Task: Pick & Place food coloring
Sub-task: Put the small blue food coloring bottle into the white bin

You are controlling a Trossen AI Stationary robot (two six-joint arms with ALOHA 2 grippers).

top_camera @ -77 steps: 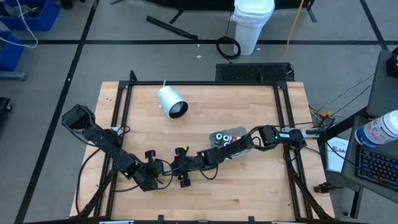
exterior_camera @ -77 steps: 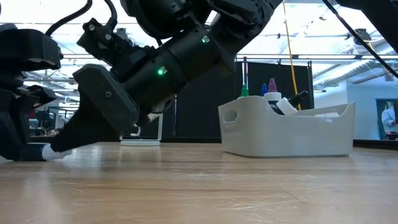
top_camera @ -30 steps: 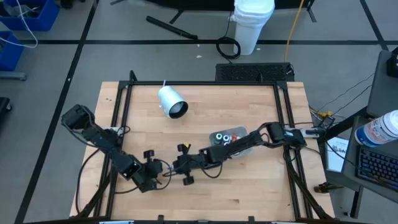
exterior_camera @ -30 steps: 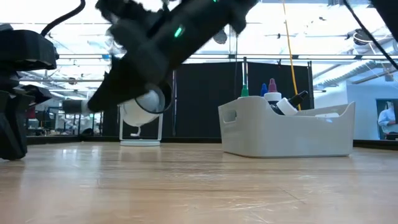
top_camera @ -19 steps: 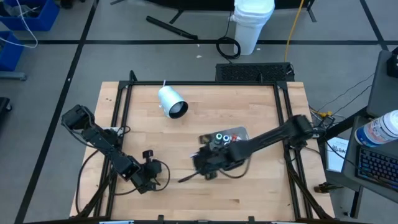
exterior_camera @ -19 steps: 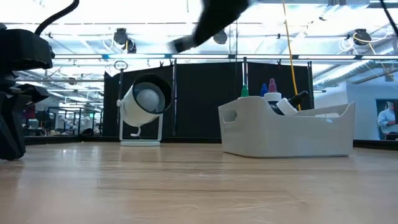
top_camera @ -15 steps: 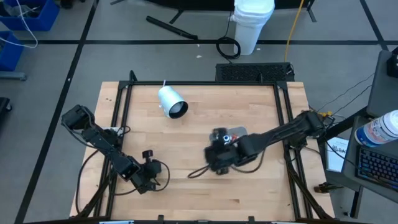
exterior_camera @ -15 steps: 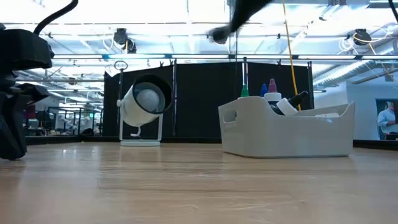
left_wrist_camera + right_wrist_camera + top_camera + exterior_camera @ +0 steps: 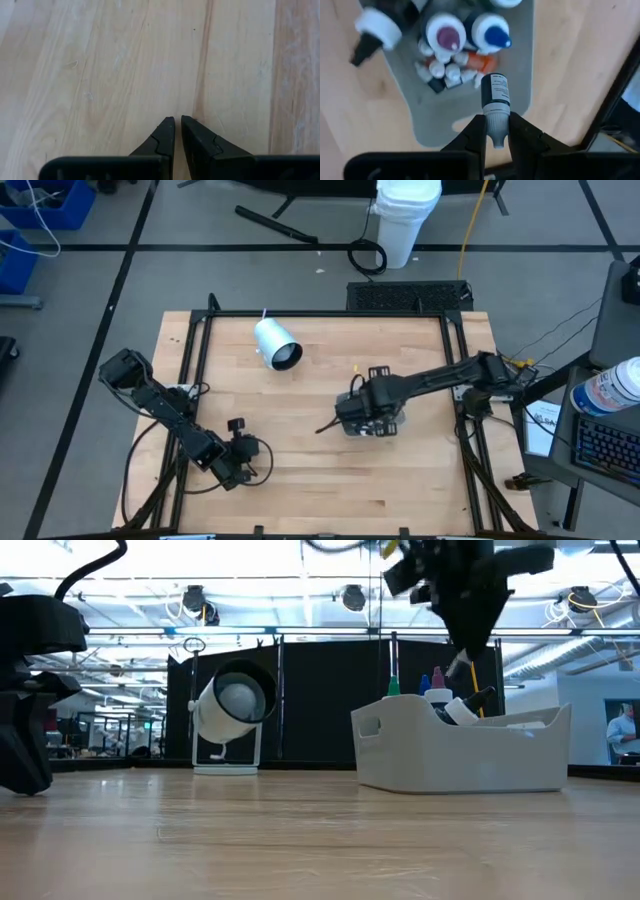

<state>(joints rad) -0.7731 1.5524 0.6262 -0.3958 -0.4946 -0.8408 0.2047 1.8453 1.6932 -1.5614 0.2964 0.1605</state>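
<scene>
One food coloring bottle (image 9: 494,100) hangs above the grey tray (image 9: 445,117), clamped in our right gripper (image 9: 496,131); several bottles (image 9: 445,72) already lie inside. Release remains. Our left gripper (image 9: 177,129), nearly closed and empty, waits well apart.

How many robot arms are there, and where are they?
2. The left gripper rests low near the table's front-left, holding nothing. The right gripper hangs over the grey tray, pinching a little food coloring bottle.
</scene>
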